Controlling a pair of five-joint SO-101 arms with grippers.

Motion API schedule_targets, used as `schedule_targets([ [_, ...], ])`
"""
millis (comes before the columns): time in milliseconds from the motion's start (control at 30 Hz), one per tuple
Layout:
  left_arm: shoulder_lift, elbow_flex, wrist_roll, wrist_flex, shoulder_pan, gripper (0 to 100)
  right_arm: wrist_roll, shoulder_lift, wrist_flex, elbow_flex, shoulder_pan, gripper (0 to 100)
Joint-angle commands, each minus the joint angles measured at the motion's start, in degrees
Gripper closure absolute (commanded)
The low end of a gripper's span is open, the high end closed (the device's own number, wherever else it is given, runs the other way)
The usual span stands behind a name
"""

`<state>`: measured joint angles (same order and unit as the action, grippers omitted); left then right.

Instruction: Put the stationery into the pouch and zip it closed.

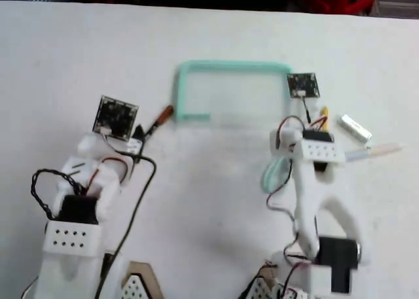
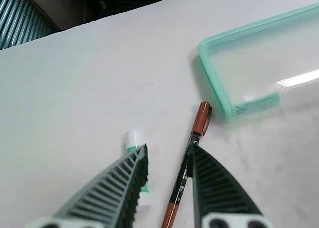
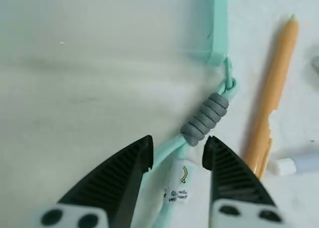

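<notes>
The clear pouch (image 1: 229, 89) with a teal edge lies flat at the table's middle back. My left gripper (image 2: 168, 150) is open just short of the pouch's near left corner (image 2: 234, 108). A brown pen (image 2: 192, 153) lies between its fingers, close against one of them. A white and green stick (image 2: 133, 140) lies partly under the other finger. My right gripper (image 3: 179, 143) is open, one finger on either side of the pouch's teal pull cord with its grey bead (image 3: 207, 119). In the high view the brown pen (image 1: 160, 119) points at the pouch.
To the right of the pouch lie a pale orange pen (image 3: 274, 88), a white pen end (image 3: 294, 164) and a silvery white stick (image 1: 353, 125). A white tag (image 3: 177, 185) hangs on the cord. Loose cables trail from both arms near the front.
</notes>
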<state>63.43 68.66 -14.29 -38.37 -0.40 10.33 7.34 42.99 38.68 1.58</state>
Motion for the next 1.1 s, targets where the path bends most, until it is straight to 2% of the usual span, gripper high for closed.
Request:
schedule_targets([
  [0,0.31,-0.18,0.70,0.18,-0.31,85,0.53,-7.08,3.03,-10.02,1.27,82.4],
  [600,0.31,-0.18,0.70,0.26,-0.04,85,0.62,-22.99,3.74,-20.92,2.42,82.6],
  [667,0.31,-0.18,0.70,0.26,-0.04,85,0.79,-23.69,5.23,-22.33,2.42,85.2],
  [767,0.31,-0.18,0.70,0.26,-0.04,85,0.88,-24.31,6.37,-23.03,2.68,98.1],
  [867,0.31,-0.18,0.62,0.26,-0.04,85,0.88,-24.31,6.55,-23.03,2.68,95.4],
  [1067,0.22,-0.18,0.35,0.35,-0.04,85,0.88,-20.00,8.40,-22.68,2.86,98.1],
])
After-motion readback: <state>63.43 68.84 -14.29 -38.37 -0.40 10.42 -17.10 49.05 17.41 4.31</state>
